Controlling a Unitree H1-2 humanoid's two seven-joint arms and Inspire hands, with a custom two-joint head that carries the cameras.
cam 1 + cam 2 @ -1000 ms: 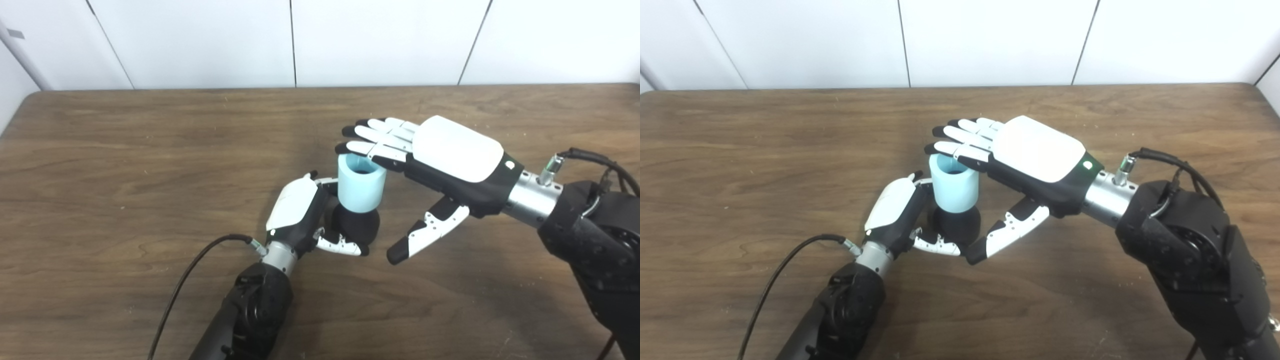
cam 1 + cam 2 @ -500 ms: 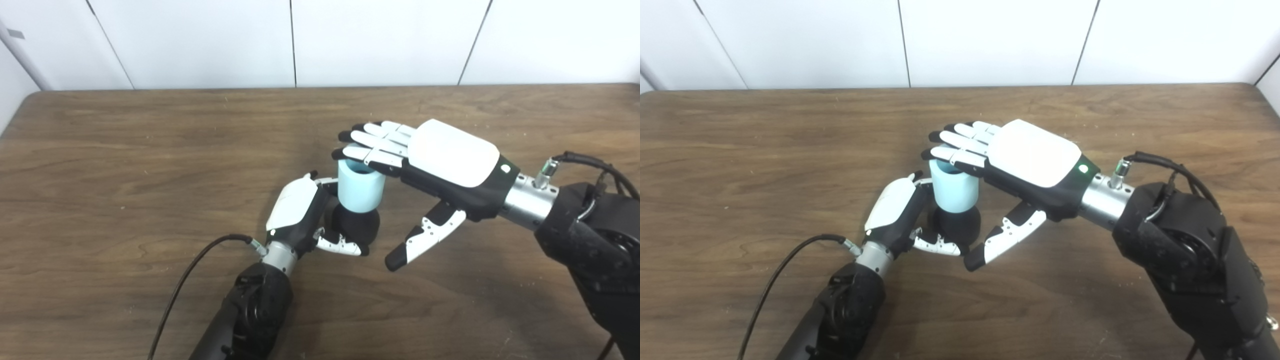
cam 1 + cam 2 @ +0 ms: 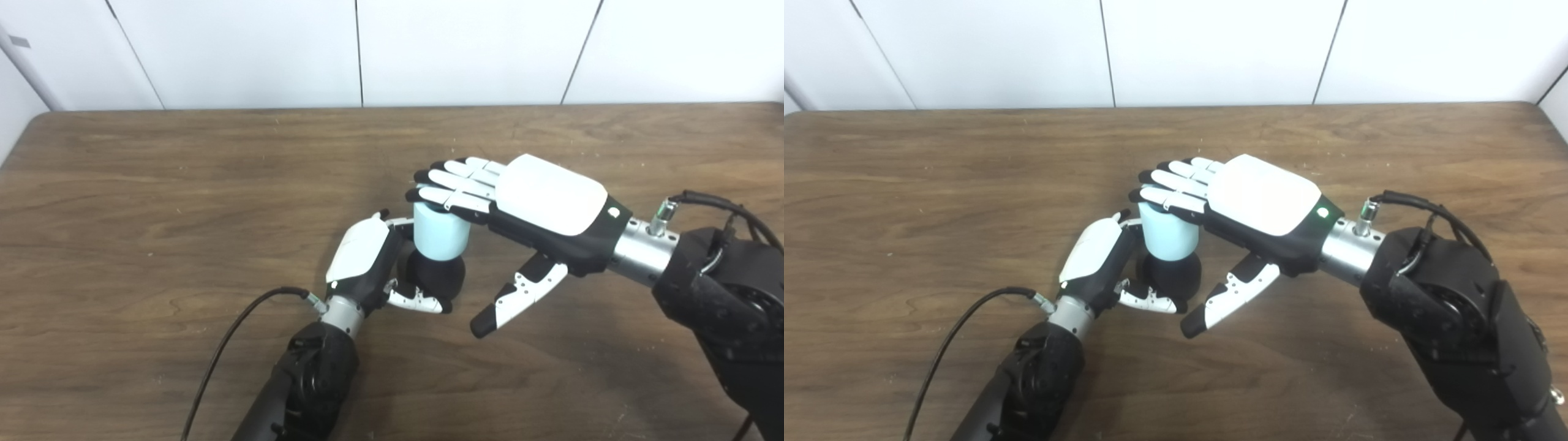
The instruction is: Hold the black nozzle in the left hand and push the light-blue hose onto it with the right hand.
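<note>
A short light-blue hose stands upright on a round black nozzle near the middle of the wooden table. My left hand is shut on the nozzle, its thumb wrapped round the front. My right hand is open and flat, palm down. Its fingers lie across the hose's top and cover its opening. The thumb hangs free to the right of the nozzle.
A black cable runs from my left wrist across the table toward the front edge. White wall panels stand behind the table's far edge.
My right hand has hardly moved, but its fingers now cover more of the hose's open top. The hose sits on the nozzle as before. The left hand has not moved.
</note>
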